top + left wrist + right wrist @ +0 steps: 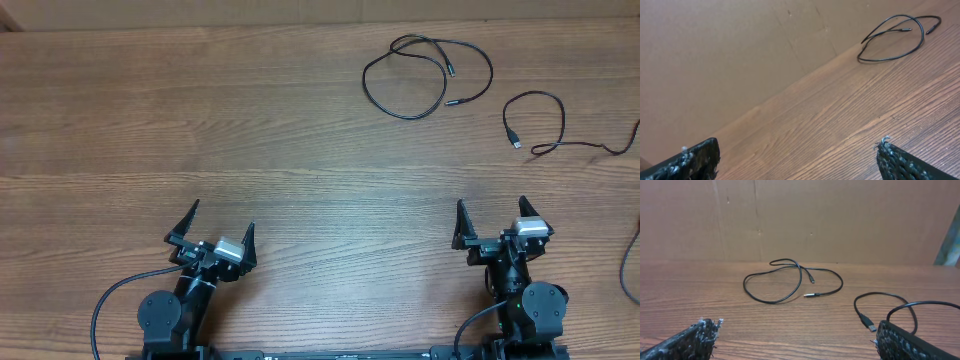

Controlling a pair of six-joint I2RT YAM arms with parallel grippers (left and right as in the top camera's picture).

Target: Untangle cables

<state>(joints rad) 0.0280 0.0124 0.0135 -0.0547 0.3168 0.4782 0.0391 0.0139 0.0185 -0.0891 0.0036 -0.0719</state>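
Two thin black cables lie apart on the wooden table, far right of centre. One cable is coiled in a loose loop with both small plugs just outside it; it also shows in the left wrist view and the right wrist view. The other cable curls to the right of it, its USB plug pointing toward me, and its tail runs off the right edge. My left gripper and right gripper hover open and empty near the front edge, well short of both cables.
A brown cardboard wall stands along the table's far edge. A thicker black cord hangs at the right edge of the overhead view. Bare wood lies between the grippers and the cables.
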